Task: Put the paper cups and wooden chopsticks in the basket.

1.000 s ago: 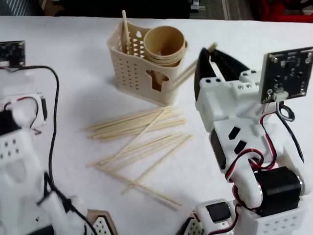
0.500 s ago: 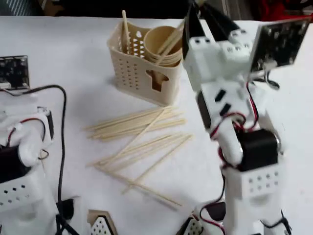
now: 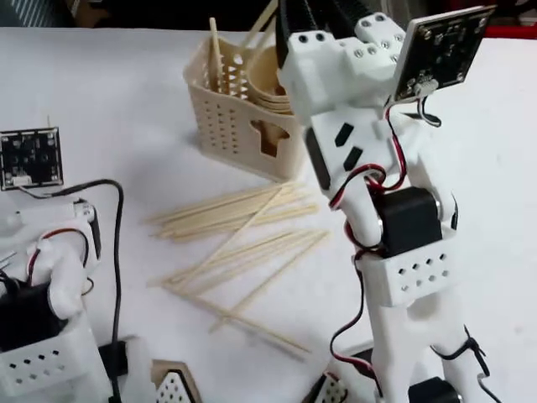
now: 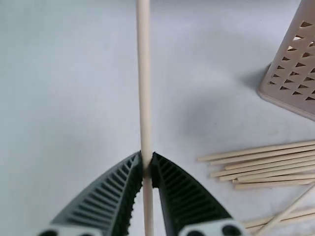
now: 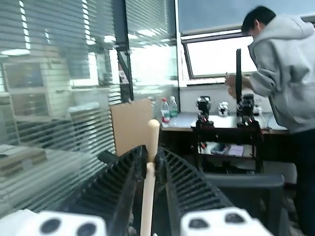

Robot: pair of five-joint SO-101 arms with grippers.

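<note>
The left claw (image 4: 146, 157) is pressed on a wooden chopstick (image 4: 143, 73) and holds it over the white worktop (image 4: 64, 98), not far from the basket (image 4: 295, 69). The right claw (image 5: 151, 150) pinches two chopsticks and stands high beside the basket, where the paper cups (image 3: 267, 80) sit stacked inside. Many loose chopsticks (image 3: 235, 210) lie on the worktop just in front of the basket.

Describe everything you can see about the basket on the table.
The basket is cream plastic, box-shaped, open-topped, its walls pierced with rows of small holes and one larger keyhole-like cutout. It stands upright on the white table, beyond the loose chopsticks. Nested paper cups and an upright chopstick sit inside it.
</note>
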